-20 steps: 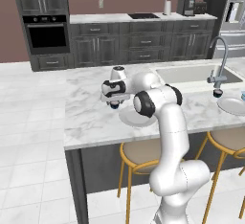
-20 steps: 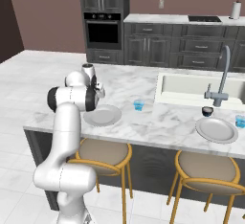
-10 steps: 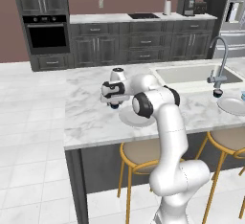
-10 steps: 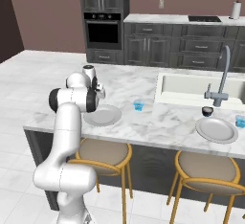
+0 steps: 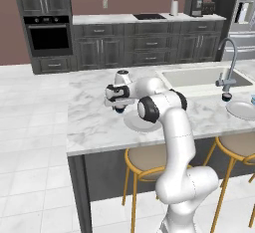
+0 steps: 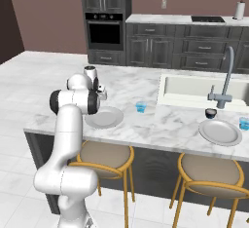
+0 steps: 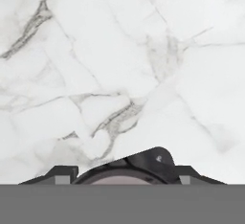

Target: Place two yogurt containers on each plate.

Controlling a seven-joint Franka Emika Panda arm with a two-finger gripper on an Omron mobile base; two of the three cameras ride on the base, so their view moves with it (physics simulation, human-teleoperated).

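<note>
At the kitchen island's (image 5: 94,122) left end, gripper (image 7: 125,170) sits low around a dark yogurt cup (image 7: 143,163); whether it is clamped yet, I cannot tell. Off-centre squeeze could tip or slip the cup before it reaches the nearby plate (image 6: 104,118).

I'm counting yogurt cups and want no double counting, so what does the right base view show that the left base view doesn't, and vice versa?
Right base view: a small translucent light-blue cup on the marble counter, between the nearer round light-grey plate and the sink. Left base view: a boxy dark appliance on the back counter. Both: the two plates, the faucet, the small dark cup by the farther plate, and a second light-blue cup.
</note>
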